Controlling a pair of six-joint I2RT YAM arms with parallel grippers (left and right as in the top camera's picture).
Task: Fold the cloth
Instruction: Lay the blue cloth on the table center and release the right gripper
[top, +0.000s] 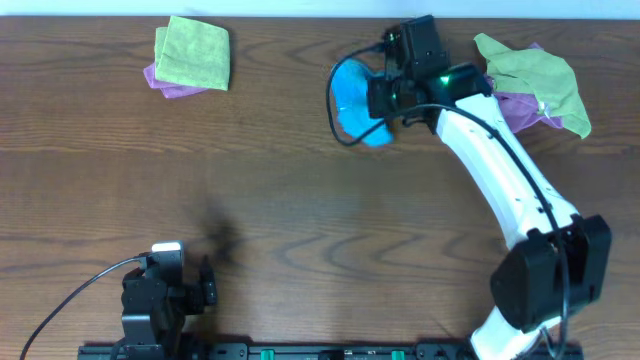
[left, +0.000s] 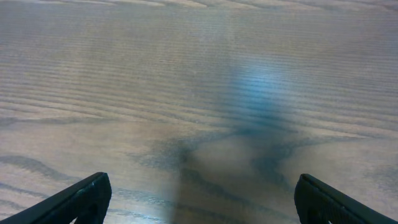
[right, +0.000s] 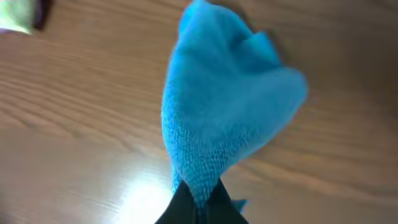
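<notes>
Right wrist: right gripper (right: 198, 200) clamped on bunched blue cloth (right: 224, 106) over table (right: 74, 130); left gripper (left: 202, 199) spread wide.

- The left arm (top: 152, 300) sits folded at the near edge, with the left tool (left: 202, 190) spread wide above the surface (left: 186, 74).
- The right arm (top: 500, 170) stretches far across, with the right tool (right: 198, 200) pinched on a blue cloth (right: 224, 106).

There's the right gripper (right: 199, 204), dark fingertips pinched together on the narrow lower tip of the bright blue terry cloth (right: 224, 106). The cloth fans out bunched above them, over the brown wooden table (right: 74, 155). A blurred yellow-green cloth corner (right: 13, 14) peeks in top left.
</notes>
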